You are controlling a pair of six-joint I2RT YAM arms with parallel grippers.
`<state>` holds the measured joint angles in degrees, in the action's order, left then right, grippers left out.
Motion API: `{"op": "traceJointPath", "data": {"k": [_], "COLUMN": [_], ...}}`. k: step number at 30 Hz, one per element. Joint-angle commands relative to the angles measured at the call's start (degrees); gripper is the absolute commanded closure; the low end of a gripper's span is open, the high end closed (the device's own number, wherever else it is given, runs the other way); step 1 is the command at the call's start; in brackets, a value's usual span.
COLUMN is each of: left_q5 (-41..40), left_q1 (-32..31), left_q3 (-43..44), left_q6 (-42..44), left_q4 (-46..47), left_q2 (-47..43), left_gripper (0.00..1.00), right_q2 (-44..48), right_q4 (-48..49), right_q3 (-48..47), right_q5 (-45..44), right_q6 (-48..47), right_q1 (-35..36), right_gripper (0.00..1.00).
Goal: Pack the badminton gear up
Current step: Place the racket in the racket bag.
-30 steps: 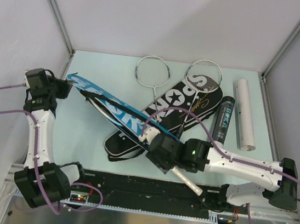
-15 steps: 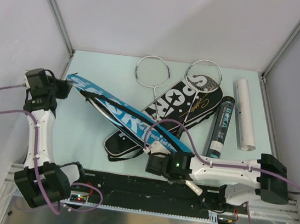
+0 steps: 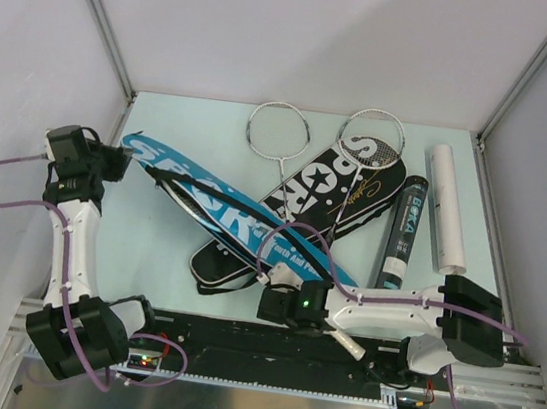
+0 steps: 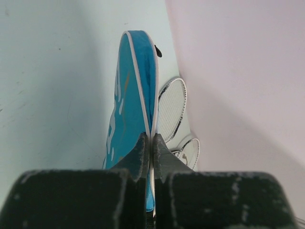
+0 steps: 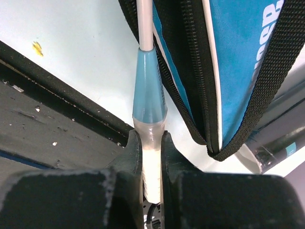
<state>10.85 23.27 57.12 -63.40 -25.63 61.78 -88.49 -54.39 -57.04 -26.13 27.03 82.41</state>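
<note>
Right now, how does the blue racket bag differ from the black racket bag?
The blue racket bag is pinched at one end by the left gripper; the black racket bag is in no gripper. The blue one lies slantwise across the black one's near half; the black one is underneath. Both carry large white lettering.

Two bags: blue bag, black bag; two tubes (black tube, white tube); two racket heads: left head, right head.
</note>
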Motion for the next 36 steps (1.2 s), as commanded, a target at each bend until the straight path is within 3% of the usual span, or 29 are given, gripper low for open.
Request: {"op": "traceJointPath", "data": {"k": [1,11,36], "left_q5": [-0.2,2.2,5.4], "left_q1": [0.2,0.2,-0.2], "left_q3": [3.5,4.3,5.2], "left_q6": [0.7,3.4,3.9], "left_q4": [2.5,1.8,1.2], "left_q2": [-0.1,0.3,1.1], "left_gripper": [1.00,1.00,1.00], "right_q2": [3.5,6.1,-1.9], "right_q4": [1.2,7.6,32.9], "right_q3": [-2.1,-5.6,-7.1], "right_q5": [-5.8,-10.3,-11.0], "right_q6": [-1.1,-15.2,-35.7], "right_q1": [-0.2,-3.3,-11.5], "right_gripper": [0.99,1.00,1.00]}}
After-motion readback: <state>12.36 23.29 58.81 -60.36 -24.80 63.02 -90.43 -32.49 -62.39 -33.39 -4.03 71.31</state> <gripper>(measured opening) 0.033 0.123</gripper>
